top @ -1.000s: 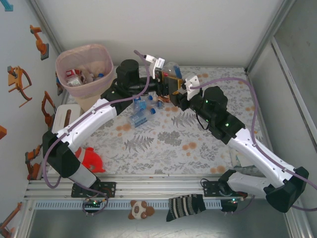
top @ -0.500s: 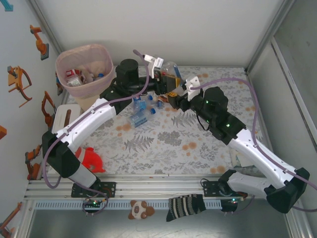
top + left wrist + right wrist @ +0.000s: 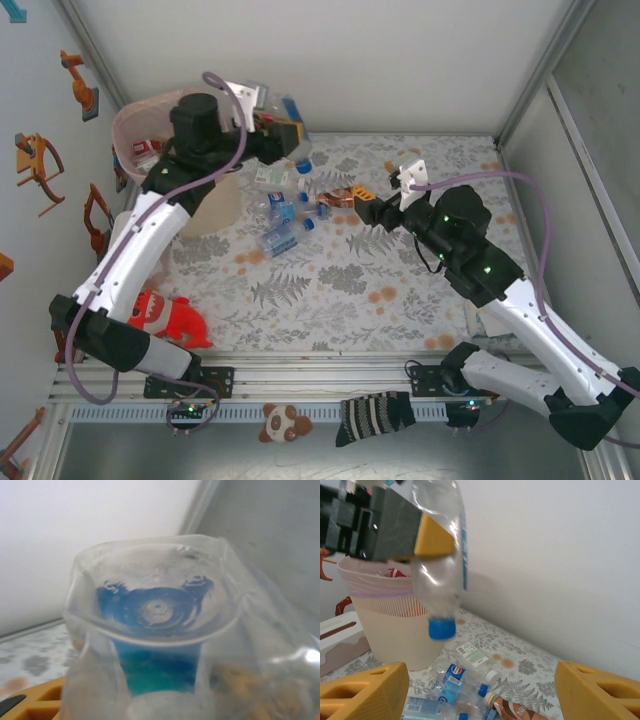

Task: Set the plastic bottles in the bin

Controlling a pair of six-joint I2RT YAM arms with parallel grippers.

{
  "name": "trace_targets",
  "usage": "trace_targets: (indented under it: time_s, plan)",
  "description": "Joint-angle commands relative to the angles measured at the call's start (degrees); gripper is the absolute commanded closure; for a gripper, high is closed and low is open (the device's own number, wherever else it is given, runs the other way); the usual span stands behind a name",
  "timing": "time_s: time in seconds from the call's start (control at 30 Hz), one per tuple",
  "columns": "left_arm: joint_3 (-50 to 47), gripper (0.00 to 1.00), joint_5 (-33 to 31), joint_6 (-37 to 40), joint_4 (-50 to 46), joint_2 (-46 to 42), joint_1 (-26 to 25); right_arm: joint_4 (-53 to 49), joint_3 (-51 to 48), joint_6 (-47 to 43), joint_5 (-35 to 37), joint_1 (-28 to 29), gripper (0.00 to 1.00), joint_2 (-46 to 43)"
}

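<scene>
The left hand (image 3: 282, 124) is clenched on a clear plastic bottle (image 3: 440, 575) with a blue label and cap, held high above the desk (image 3: 330, 285). In the right wrist view the bottle hangs cap down, and a yellow finger pad (image 3: 434, 537) presses its side. In the left wrist view the bottle's round bottom (image 3: 157, 610) sits close to the lens. From overhead, the held bottle lies to the right of the bin's rim and close to the back wall, not over the opening.

The bin (image 3: 135, 115), beige and ribbed with a pink liner, stands in the far left corner of the desk. Something red-labelled shows inside it.

The right hand (image 3: 350, 197) is released and holds nothing, its yellow fingers (image 3: 365, 690) spread wide. It hovers high by a loose cluster of plastic bottles (image 3: 285, 212) lying on their sides on the fern-patterned desk, just right of the bin. Most are clear with blue labels, and one has an orange-brown label (image 3: 507, 707).

A red toy shark (image 3: 165, 315) lies at the near left of the desk, well apart from the bottles.
</scene>
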Motion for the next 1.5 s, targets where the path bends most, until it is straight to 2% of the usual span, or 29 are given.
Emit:
trace_targets:
  time_s: [0.0,0.2,0.3,0.37,0.57,0.77,0.97,1.2,1.47]
  plan:
    - [4.71,0.49,-6.98,7.61,-9.43,-2.51,4.12,-1.22,1.11,-0.21,1.17,0.25,0.24,-0.23]
    - [11.23,0.49,-15.12,13.78,-18.24,-0.54,11.80,-1.15,1.68,-0.37,0.65,0.25,0.24,0.64]
    - [14.75,0.49,-19.61,19.78,-22.35,2.27,13.97,-1.18,1.90,-0.50,0.41,0.25,0.24,0.96]
    - [15.98,0.49,-24.39,26.40,-23.90,4.40,14.33,-1.21,1.90,-0.64,0.31,0.25,0.24,1.00]
    - [13.96,0.53,-39.40,42.89,-18.63,8.62,14.43,-1.60,1.88,-0.76,0.12,0.25,0.24,1.09]
    - [16.91,0.54,-46.43,51.87,-17.00,15.49,15.49,-1.63,1.72,-0.81,-0.07,0.25,0.24,1.43]
    - [16.04,0.53,-45.88,56.19,-15.61,19.50,17.19,-2.10,1.72,-0.81,-0.28,0.25,0.24,2.14]
    - [15.62,0.52,-42.10,55.32,-15.22,23.34,20.86,-2.78,2.00,-0.99,-0.28,0.25,0.24,2.76]
    - [19.03,0.48,-38.02,51.66,-21.12,30.14,24.42,-2.83,1.72,-0.81,-0.23,0.25,0.24,3.81]
